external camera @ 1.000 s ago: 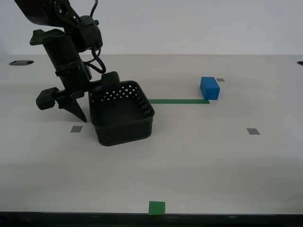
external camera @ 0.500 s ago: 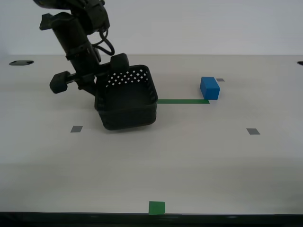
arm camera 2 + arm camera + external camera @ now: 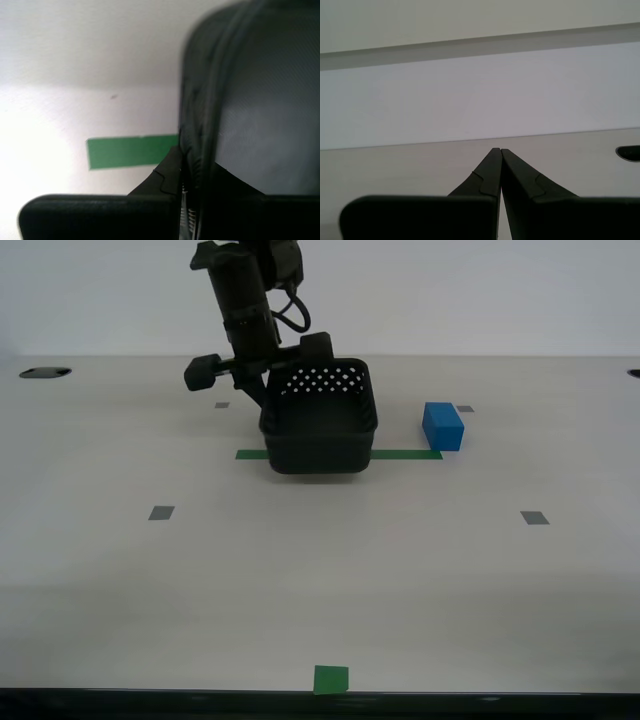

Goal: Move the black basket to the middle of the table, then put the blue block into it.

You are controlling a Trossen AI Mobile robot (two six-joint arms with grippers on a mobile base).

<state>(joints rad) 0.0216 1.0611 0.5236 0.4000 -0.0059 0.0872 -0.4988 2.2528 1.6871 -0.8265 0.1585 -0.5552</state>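
Note:
The black basket [image 3: 320, 430] is over the green tape line [image 3: 405, 453] near the middle of the table [image 3: 400, 570], upright. I cannot tell if its base touches the table. My second gripper [image 3: 268, 408] is shut on the basket's wall on the exterior view's left. The second wrist view shows its jaws [image 3: 187, 160] pinching the black wall [image 3: 260, 125] above the tape [image 3: 131, 151]. The blue block [image 3: 442, 426] stands on the table just to the exterior view's right of the basket, apart from it. My first gripper [image 3: 499, 152] is shut and empty, out of the exterior view.
Small grey squares [image 3: 161, 512] [image 3: 534, 517] lie on the table. A green square [image 3: 331, 678] sits at the near edge. A dark hole [image 3: 45, 372] is at the far corner on the exterior view's left.
My second gripper has carried the basket up off the table and toward the exterior view's right and farther back, to a spot over the green tape line close to the blue block.

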